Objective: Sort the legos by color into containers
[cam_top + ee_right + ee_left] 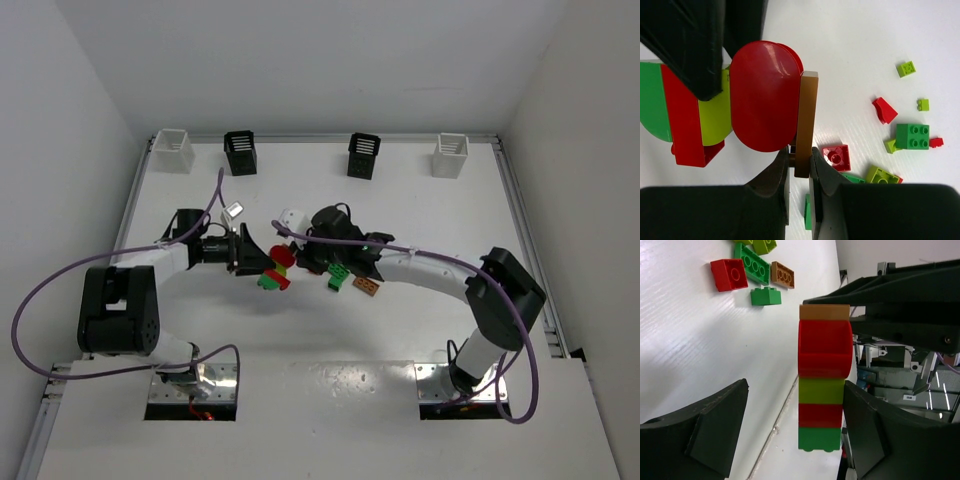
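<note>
A stack of stuck-together legos point(823, 390) hangs above the table: orange-brown plate, round red piece, yellow-green, red, green. My right gripper point(800, 154) is shut on the orange-brown plate point(806, 115) at the stack's end. My left gripper point(796, 385) stands open around the stack's other end; one finger point(870, 430) is right beside the bricks, the other point(715, 430) well apart. From above, the stack point(277, 270) sits between the left gripper point(258, 262) and the right gripper point(298, 260). The containers line the far edge: white point(173, 150), black point(240, 153), black point(364, 155), white point(451, 155).
Loose legos lie on the table under and right of the stack: a green one point(338, 279) and an orange-brown one point(366, 287). The right wrist view shows a red square point(836, 157), a green brick point(912, 136) and small yellow-green bits point(906, 68).
</note>
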### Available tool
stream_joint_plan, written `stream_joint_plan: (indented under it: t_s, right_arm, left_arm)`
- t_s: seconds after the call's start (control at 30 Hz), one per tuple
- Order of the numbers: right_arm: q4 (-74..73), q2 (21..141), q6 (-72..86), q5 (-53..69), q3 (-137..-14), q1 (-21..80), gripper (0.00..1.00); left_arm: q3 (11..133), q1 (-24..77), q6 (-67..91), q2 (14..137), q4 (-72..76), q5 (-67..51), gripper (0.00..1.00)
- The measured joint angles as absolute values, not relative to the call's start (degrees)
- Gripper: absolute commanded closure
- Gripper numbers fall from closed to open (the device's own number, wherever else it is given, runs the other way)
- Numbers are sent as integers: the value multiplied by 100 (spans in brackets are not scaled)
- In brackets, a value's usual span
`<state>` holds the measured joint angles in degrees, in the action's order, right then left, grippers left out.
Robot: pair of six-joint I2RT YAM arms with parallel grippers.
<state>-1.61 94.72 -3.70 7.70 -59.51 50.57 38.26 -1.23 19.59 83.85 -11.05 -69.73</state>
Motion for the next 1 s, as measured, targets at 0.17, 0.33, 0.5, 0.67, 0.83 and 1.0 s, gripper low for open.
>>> stream_joint_plan:
  t_s: [0.17,0.33,0.5,0.67,0.83,1.0]
  right_arm:
    - [-154,9478,-421,753,-5951,5144,100]
    - [-154,9480,-454,766,-5951,5251,100]
    - [-174,9570,-454,746,-5951,5295,100]
    - [-154,9673,-421,646,-5953,5290,100]
    - [-23,9782,-198,578,-5953,5196,100]
    - [3,9872,213,329,-5953,4805,100]
  left_arm:
    - [3951,-78,2001,8449,-1074,-6954,21]
    - [3981,-10,2038,8449,-963,-6921,29]
    - [3990,154,2134,8451,-886,-6960,64]
    - [4007,196,2143,8512,-845,-6956,95]
    - [4034,196,2137,8538,-797,-6825,96]
    - [4032,202,2084,8538,-773,-6790,98]
